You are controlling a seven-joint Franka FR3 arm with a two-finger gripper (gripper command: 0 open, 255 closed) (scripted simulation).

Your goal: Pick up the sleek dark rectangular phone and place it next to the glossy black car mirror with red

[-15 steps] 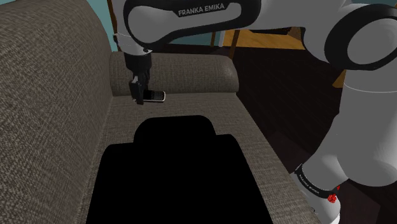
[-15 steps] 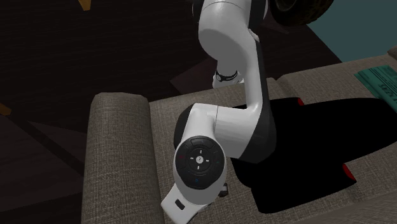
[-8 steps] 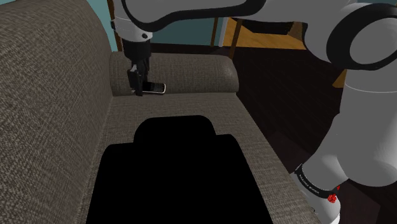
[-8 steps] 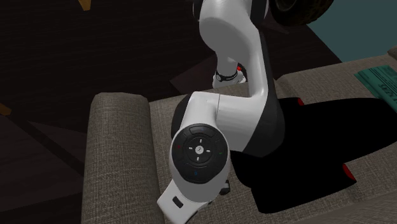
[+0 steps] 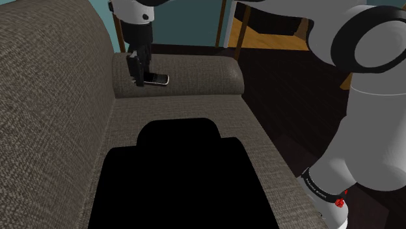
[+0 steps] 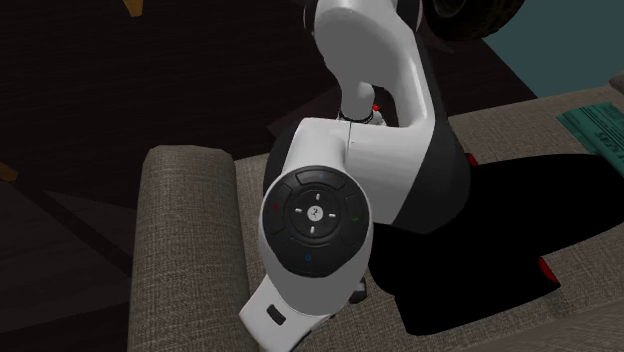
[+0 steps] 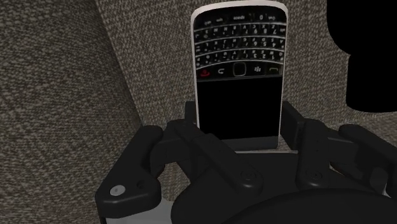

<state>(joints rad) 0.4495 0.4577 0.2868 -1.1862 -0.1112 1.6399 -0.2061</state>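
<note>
Fingers [image 7: 292, 127] clasp the phone [image 7: 238, 70] by one end only; I fear it pivots loose onto the sofa [image 5: 58, 97] before the mirror [image 5: 182, 175].

I see the phone [image 7: 238, 70] as a slim dark rectangle with a pale silver rim. It has a blank black screen and rows of small keys, with one red key among them. It lies face up and roughly level, its screen end clasped between the fingers of the gripper [image 7: 238, 130] and the keypad end sticking out free. In the shoulder view it sits over the top of the armrest [image 5: 195, 71] — whether it touches the fabric, I cannot tell. The car mirror [image 5: 179, 175] is a large flat black shape lying on the seat cushion [image 5: 260, 136], well apart from the phone. From the second exterior view I can make out two small red patches at its edges.
</note>
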